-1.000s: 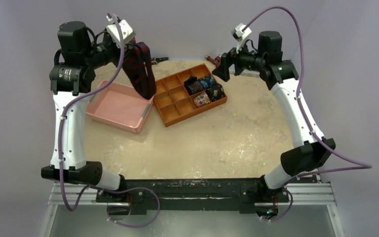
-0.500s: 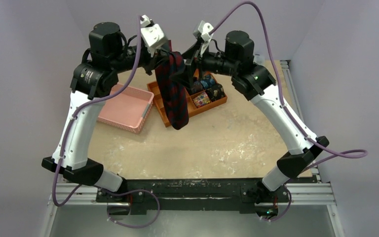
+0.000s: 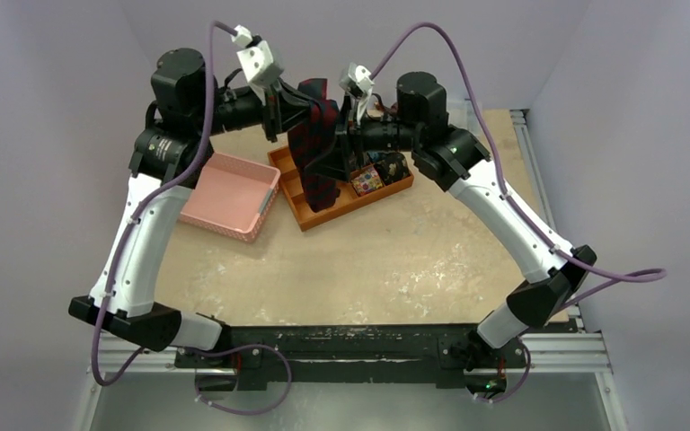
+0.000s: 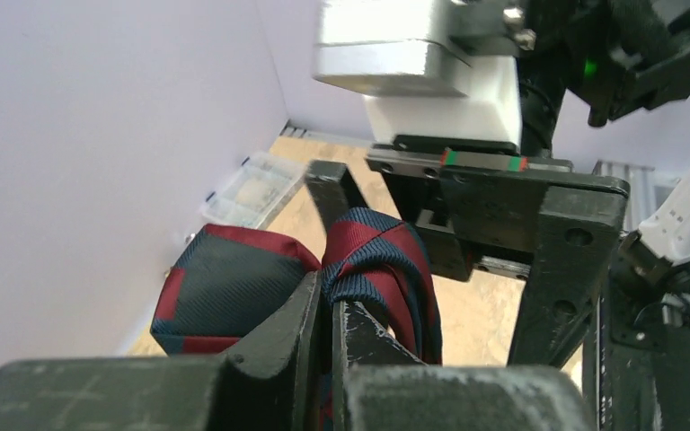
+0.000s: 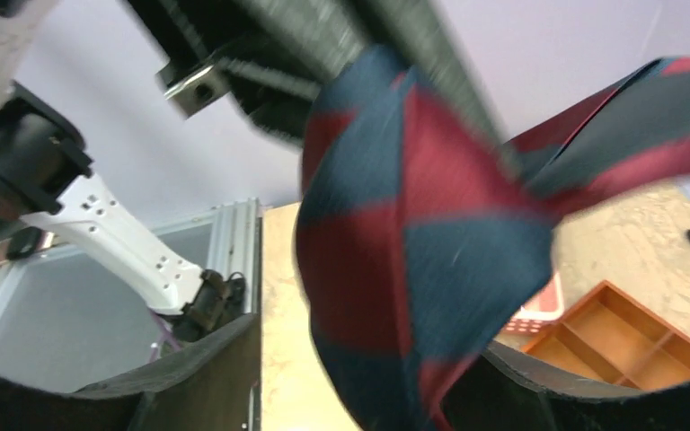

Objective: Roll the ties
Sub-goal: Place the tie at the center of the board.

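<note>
Since half a sec ago the tie (image 3: 320, 184) has gone up a bit. Its low end, which hung past the near edge of the wooden tray (image 3: 373, 196), now ends over the tray. The right gripper (image 5: 368, 350) has also come in on it from the right.

Left gripper (image 4: 328, 314) is clamped on the tie: both fingers (image 4: 274, 337) pressed together w/ navy-and-red cloth pinched in the slit. A folded hump of cloth bulges out just past the tips.

Right gripper's fingers are spread wide, not gripping. In the left wrist view one sits just behind the cloth hump, the other well off to the right, cloth between them. In the right wrist view the striped cloth fills the gap btw its two dark fingers, blurred; can't tell if it touches either.

From above, the tie hangs from the left gripper, high over the far side of the table (image 3: 368, 260), draped across the tray's left part. Small rolled ties (image 3: 370, 180) sit in the tray's right compartments, count unclear. Pink basket (image 3: 260, 208) is left of the tray, just beside it.
</note>
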Controlling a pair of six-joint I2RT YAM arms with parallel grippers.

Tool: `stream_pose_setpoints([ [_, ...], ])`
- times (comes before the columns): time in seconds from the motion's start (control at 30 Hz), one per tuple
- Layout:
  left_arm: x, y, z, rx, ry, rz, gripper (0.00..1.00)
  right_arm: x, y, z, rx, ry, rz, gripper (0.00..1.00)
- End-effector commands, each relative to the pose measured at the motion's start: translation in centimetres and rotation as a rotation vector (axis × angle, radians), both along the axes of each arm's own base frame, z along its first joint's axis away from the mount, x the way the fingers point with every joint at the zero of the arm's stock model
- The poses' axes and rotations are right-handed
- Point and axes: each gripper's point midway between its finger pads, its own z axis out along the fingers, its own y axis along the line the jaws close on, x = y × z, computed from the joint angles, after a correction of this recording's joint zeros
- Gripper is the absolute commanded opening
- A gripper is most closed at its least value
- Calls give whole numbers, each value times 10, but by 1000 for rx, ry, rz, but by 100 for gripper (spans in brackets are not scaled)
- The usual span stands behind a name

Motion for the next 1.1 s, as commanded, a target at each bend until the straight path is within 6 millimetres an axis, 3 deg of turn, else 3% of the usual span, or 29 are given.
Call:
stream_pose_setpoints([
  [0.0,-8,4,43,-147,-10,-96,0,-39,-14,27,54,-23,106,66],
  [0.17,-12,-1,51,-192,-6,-156,0,-41,-11,23,78,-6,124,66],
  [0.33,-15,-4,53,-222,37,-184,0,-34,2,45,147,18,145,60],
  [0.4,-11,-3,53,-228,45,-167,0,-34,3,51,161,21,151,50],
  [0.5,3,0,47,-223,71,-95,0,-38,0,56,172,16,152,20],
  [0.6,20,2,34,-208,130,-42,0,-39,-4,61,183,14,122,0],
  [0.73,37,0,21,-203,185,-6,2,-32,-17,76,213,9,65,0],
  [0.9,62,-3,-10,-154,301,43,47,-1,-65,81,240,48,-100,0],
  [1.07,88,3,-45,-98,338,143,96,26,-149,56,209,66,-380,0],
])
